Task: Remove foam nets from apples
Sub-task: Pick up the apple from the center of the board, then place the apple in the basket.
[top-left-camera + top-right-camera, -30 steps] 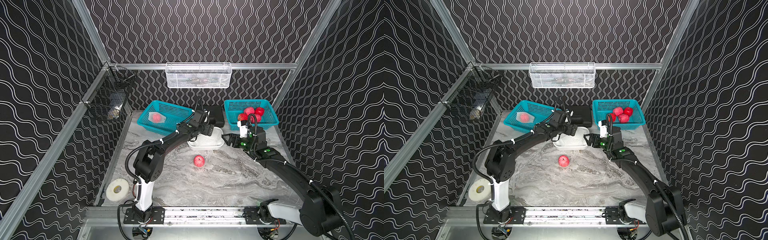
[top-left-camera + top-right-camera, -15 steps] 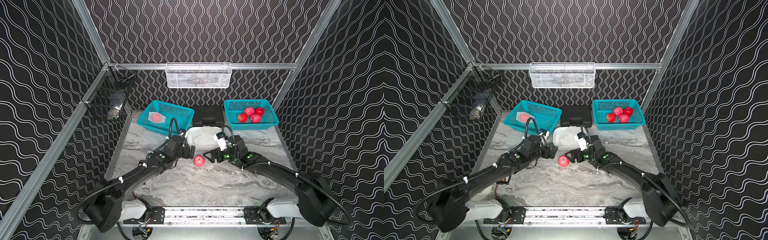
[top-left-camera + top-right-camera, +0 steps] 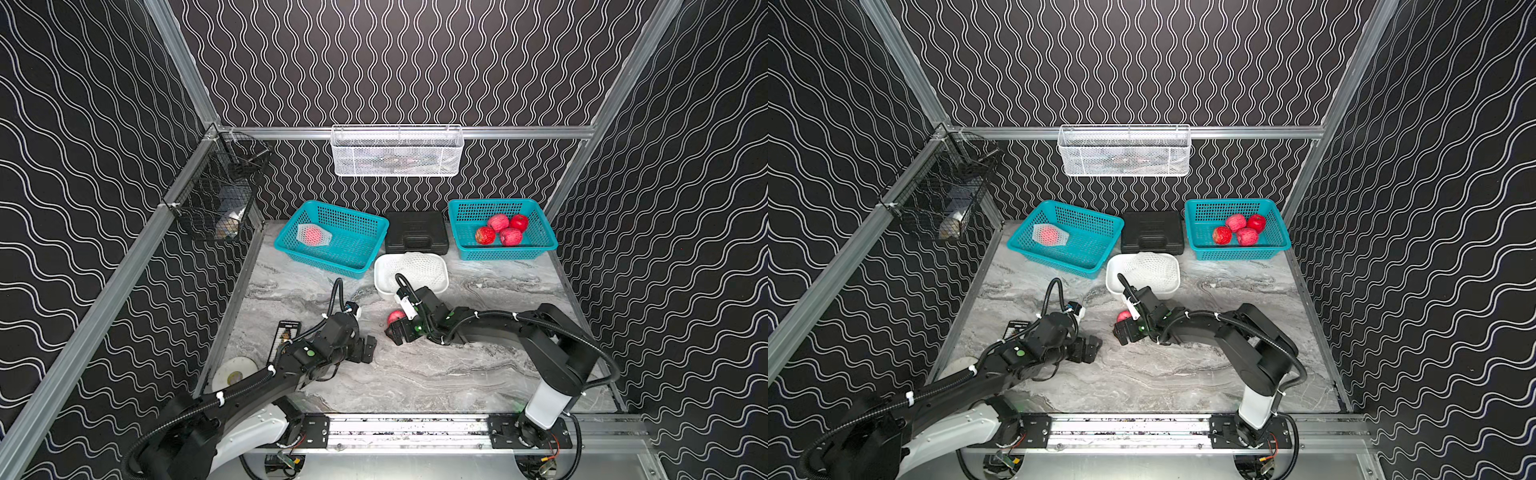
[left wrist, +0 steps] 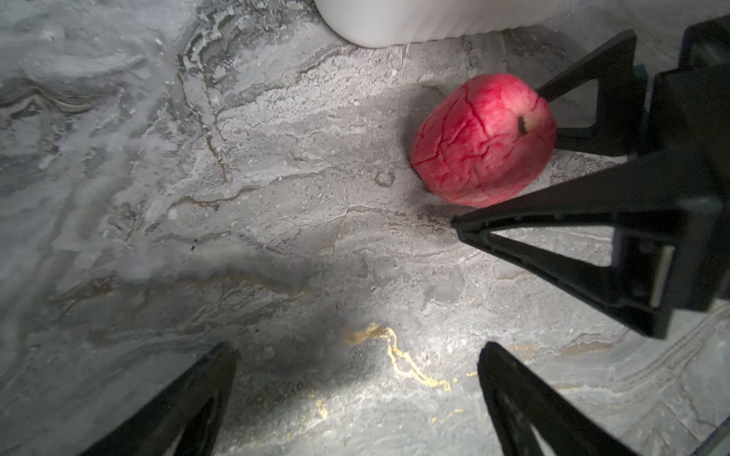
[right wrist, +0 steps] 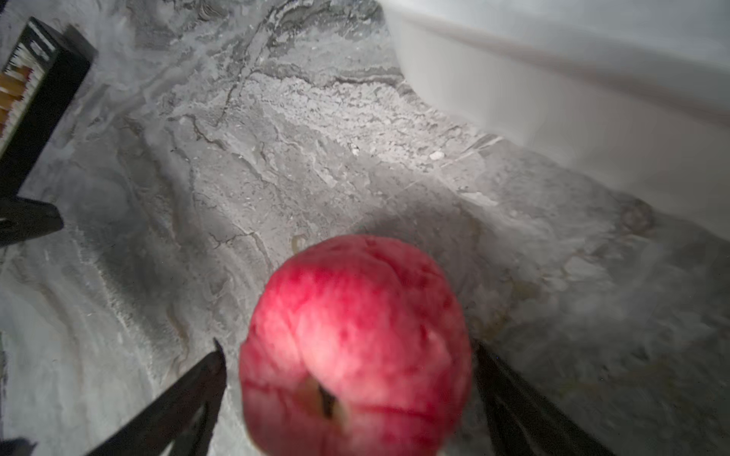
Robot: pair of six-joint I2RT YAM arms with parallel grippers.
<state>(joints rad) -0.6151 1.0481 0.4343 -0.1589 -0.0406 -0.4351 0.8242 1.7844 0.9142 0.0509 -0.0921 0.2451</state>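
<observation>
Both arms now back from white tub (image 3: 380, 272) to middle of bench (image 3: 415, 374). right hand (image 3: 395, 332) spread wide, straddles bare apple (image 3: 394, 317) at 6 o'clock from tub; no squeeze visible. left hand (image 3: 369, 349) open, empty, at 8 o'clock from this apple, apart. In tub lie nets (image 3: 417, 266). Peeled apples (image 3: 498, 222) sit in right basket (image 3: 505, 253), 1 o'clock. One netted apple (image 3: 312, 235) waits in left basket (image 3: 328, 266), 11 o'clock. Likely net disposal finished; next, carry bare apple to right basket.

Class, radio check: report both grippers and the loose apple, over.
Left gripper open, empty. Right gripper open, straddling bare apple. Netted apple in teal basket. White tub close by.
</observation>
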